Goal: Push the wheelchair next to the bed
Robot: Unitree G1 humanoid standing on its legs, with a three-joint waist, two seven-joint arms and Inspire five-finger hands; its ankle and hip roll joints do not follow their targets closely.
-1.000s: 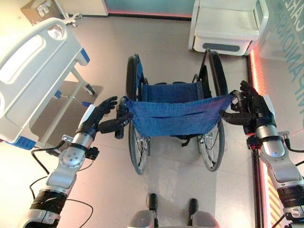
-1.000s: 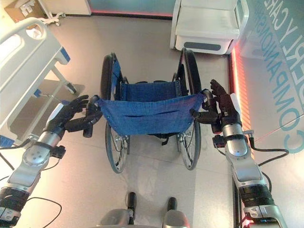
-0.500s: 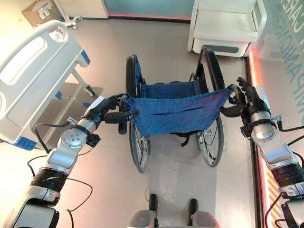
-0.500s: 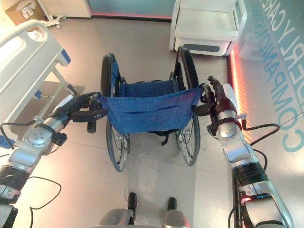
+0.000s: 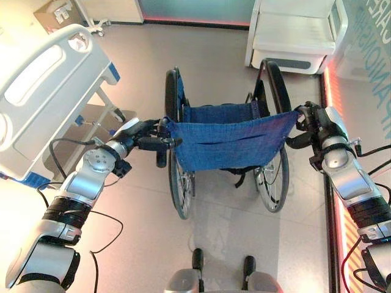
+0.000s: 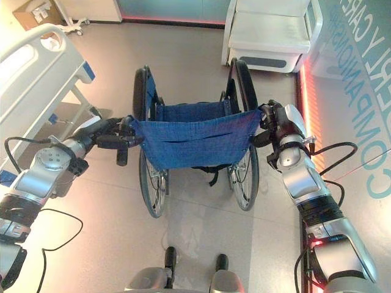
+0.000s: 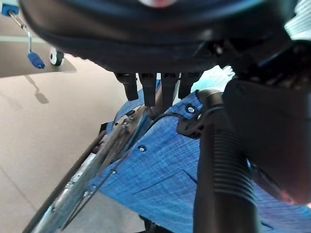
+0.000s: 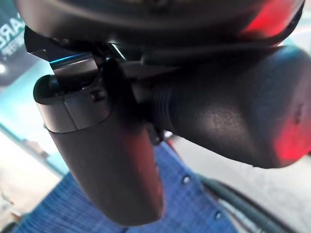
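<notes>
My left hand (image 5: 139, 135) is open at the wheelchair's left push handle (image 5: 160, 151), thumb and fingers not yet closed on the ribbed black grip. My right hand (image 5: 313, 125) is still open around the right push handle (image 8: 104, 160), though up close my own bulk hides most of that grip, so I judge this mainly from above. The wheelchair (image 5: 227, 141) stands straight ahead on the floor (image 5: 214, 55), blue backrest stretched between my hands. The bed (image 5: 46, 91) lies off to the left, apart from the chair. Beyond the wheels sits a white armchair (image 5: 293, 33).
</notes>
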